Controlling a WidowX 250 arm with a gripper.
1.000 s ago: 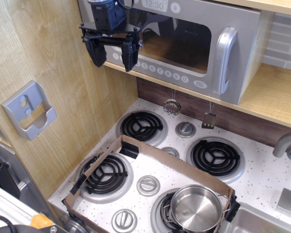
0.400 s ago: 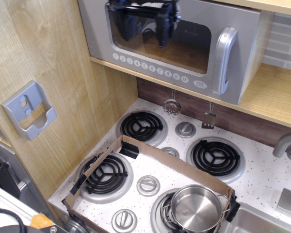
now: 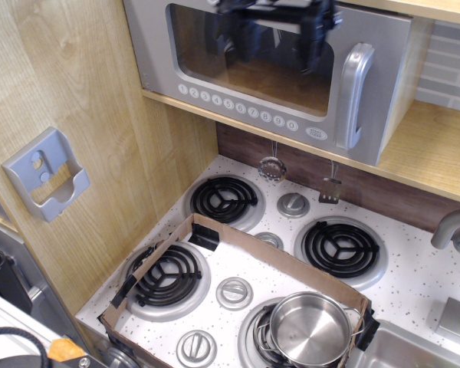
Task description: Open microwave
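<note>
The grey microwave (image 3: 372, 46) sits on a wooden shelf above the stove, with its door shut. Its silver vertical handle (image 3: 355, 96) is on the right side of the door. A row of round white buttons (image 3: 238, 107) runs under the clear window. My gripper (image 3: 277, 46) hangs at the top of the view in front of the window, left of the handle. It is blurred, with its two dark fingers (image 3: 314, 50) spread apart and nothing between them. The clock display is hidden behind the gripper.
Below is a toy stove (image 3: 414, 284) with four coil burners. A cardboard tray (image 3: 276, 257) lies over the front burners, and a steel pot (image 3: 310, 330) stands in it. Small utensils (image 3: 272, 165) hang under the shelf. A grey wall holder (image 3: 46, 172) is at the left, a faucet (image 3: 456, 230) at the right.
The gripper has moved up and to the right across the microwave front, from the left edge of the door to near the handle. The door has stayed shut.
</note>
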